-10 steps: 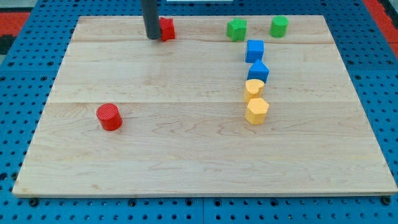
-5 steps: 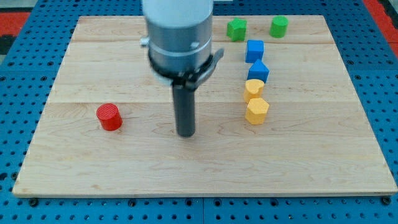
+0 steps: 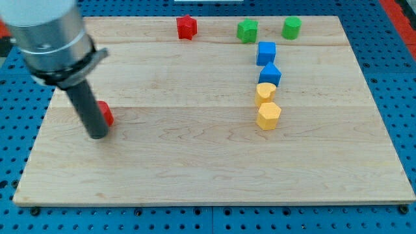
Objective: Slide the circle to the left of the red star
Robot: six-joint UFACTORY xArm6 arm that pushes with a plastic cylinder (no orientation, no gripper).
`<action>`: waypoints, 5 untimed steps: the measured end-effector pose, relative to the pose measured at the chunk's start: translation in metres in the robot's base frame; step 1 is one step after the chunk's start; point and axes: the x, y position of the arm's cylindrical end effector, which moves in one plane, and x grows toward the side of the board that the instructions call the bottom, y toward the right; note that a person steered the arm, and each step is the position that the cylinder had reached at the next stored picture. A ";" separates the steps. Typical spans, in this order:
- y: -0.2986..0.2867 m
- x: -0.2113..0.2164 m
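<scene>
The red circle [image 3: 106, 114] lies at the view's left on the wooden board [image 3: 195, 162], mostly hidden behind my rod. My tip [image 3: 97, 135] rests on the board just below and left of the circle, touching or nearly touching it. The red star [image 3: 186, 26] sits near the view's top edge, left of centre, far up and to the right of the circle.
A green star-like block [image 3: 247, 30] and a green cylinder [image 3: 291, 27] sit at the top right. Two blue blocks [image 3: 266, 52] [image 3: 270, 74] and two yellow blocks [image 3: 264, 93] [image 3: 268, 116] form a column right of centre.
My tip went from beside the red star down to the board's middle, then left to the red circle. The circle has shifted slightly left and up. The red star is now uncovered.
</scene>
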 end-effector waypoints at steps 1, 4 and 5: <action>0.000 -0.033; 0.038 -0.085; 0.039 -0.106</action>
